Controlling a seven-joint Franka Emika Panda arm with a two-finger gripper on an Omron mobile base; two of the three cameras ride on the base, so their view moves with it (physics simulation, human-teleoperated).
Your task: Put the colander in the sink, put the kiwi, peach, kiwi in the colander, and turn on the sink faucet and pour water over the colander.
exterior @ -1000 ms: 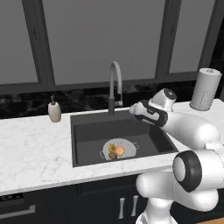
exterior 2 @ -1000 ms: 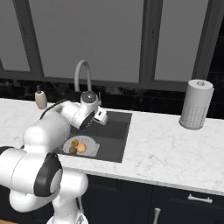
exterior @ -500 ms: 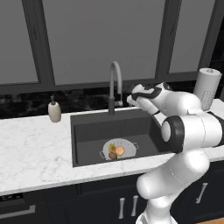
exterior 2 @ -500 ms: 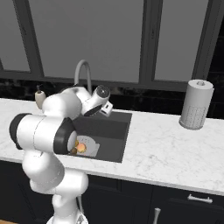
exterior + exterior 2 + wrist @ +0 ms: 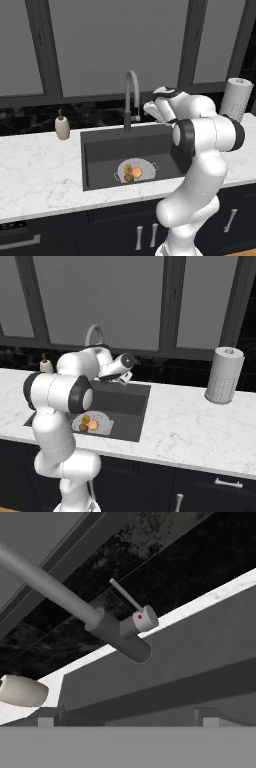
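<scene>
The pale colander (image 5: 146, 167) (image 5: 103, 417) lies on the floor of the dark sink (image 5: 102, 150) (image 5: 129, 406). In it sit the orange-pink peach (image 5: 137, 172) (image 5: 93, 425) and two brownish kiwis (image 5: 128, 177) (image 5: 85, 419). The grey gooseneck faucet (image 5: 131, 92) (image 5: 92, 335) stands at the sink's back edge. No blue stream runs from it. My gripper (image 5: 149, 107) (image 5: 125, 377) (image 5: 126, 721) hovers just right of the faucet base (image 5: 120, 637), pointing at it. Its fingers (image 5: 46, 720) stand wide apart and hold nothing. The thin side lever (image 5: 126, 596) points upward.
A beige soap dispenser (image 5: 62, 127) (image 5: 46, 365) (image 5: 22, 691) stands on the white marble counter (image 5: 35, 170) left of the sink. A paper towel roll (image 5: 236, 98) (image 5: 224, 375) stands at the right. Dark windows and a black backsplash rise close behind the faucet.
The hand rose from beside the sink and swung back toward the faucet base, while the elbow folded in front of the basin's right side. The colander and fruit stayed put.
</scene>
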